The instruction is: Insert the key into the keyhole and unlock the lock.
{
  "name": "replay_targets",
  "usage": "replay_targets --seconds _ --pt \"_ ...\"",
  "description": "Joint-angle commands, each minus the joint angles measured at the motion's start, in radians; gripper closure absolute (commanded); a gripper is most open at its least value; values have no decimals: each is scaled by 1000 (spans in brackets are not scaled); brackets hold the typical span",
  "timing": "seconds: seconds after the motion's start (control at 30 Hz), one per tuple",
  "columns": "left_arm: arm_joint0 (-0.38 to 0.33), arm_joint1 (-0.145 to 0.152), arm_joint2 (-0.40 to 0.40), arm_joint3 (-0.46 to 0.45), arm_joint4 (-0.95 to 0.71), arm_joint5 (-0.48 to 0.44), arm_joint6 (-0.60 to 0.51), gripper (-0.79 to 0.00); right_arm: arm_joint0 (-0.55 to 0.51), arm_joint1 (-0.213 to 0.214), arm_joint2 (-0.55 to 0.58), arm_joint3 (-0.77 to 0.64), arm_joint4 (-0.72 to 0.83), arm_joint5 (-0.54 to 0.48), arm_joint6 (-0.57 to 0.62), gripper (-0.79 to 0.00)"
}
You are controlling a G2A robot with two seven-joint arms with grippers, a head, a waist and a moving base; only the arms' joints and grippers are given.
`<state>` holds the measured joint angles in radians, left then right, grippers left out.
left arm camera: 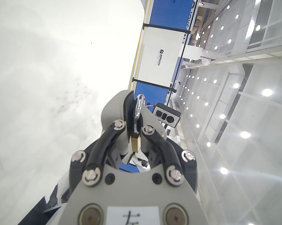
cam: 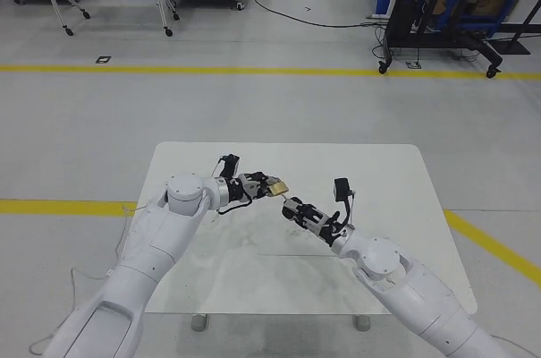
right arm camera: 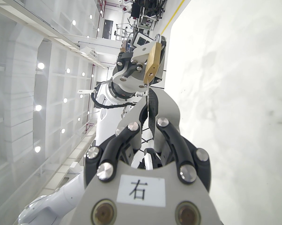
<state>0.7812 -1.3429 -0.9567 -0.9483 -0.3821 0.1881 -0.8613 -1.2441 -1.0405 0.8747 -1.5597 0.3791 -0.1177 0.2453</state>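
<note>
Table, top view: white table [cam: 377, 170] on a grey floor crossed by yellow floor lines [cam: 252, 70]; both arms meet above its middle.
Left arm, top view: the left gripper [cam: 263, 186] points toward the other arm, clamped on a brass padlock [cam: 277, 188] held above the tabletop.
Right arm, top view: the right gripper [cam: 294, 211] sits just beside the padlock, aimed at it.
Left wrist view: the fingers [left arm camera: 129, 104] are pinched narrow around the padlock [left arm camera: 135, 142], with its silver shackle [left arm camera: 140, 104] up at the fingertips.
Right wrist view: the right gripper [right arm camera: 151, 99] is closed narrow on the key [right arm camera: 147, 94], seen edge-on.
Key tip, right wrist view: at the lower corner of the padlock [right arm camera: 153, 58]; whether it touches, I cannot tell.
Keyhole, right wrist view: the keyhole [right arm camera: 150, 74] faces the key, uncovered.
</note>
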Motion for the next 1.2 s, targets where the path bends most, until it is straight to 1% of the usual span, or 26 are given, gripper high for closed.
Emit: replay_targets --seconds 0.0,0.6,1.03,1.07,1.1,1.13,1.17 --pt "0 -1 1 -1 2 -1 -1 0 0 -3 3 4 1 4 0 0" --pt "8 -6 10 -14 24 -32 18 0 -19 -32 43 6 45 34 -18 0" --pt "13 -8 15 -26 41 -61 -8 0 -22 -48 62 10 9 50 -10 0" --pt "14 -8 15 -26 41 -62 -9 0 -24 -50 64 4 18 48 -2 -58" --pt "14 -8 14 -26 41 -63 -10 0 -24 -50 68 3 18 48 1 -259" --pt "13 -8 14 -26 42 -63 -8 0 -26 -51 72 1 11 47 -3 -656" --pt "13 -7 11 -25 41 -63 -6 0 -29 -51 75 -3 7 45 -5 -785"
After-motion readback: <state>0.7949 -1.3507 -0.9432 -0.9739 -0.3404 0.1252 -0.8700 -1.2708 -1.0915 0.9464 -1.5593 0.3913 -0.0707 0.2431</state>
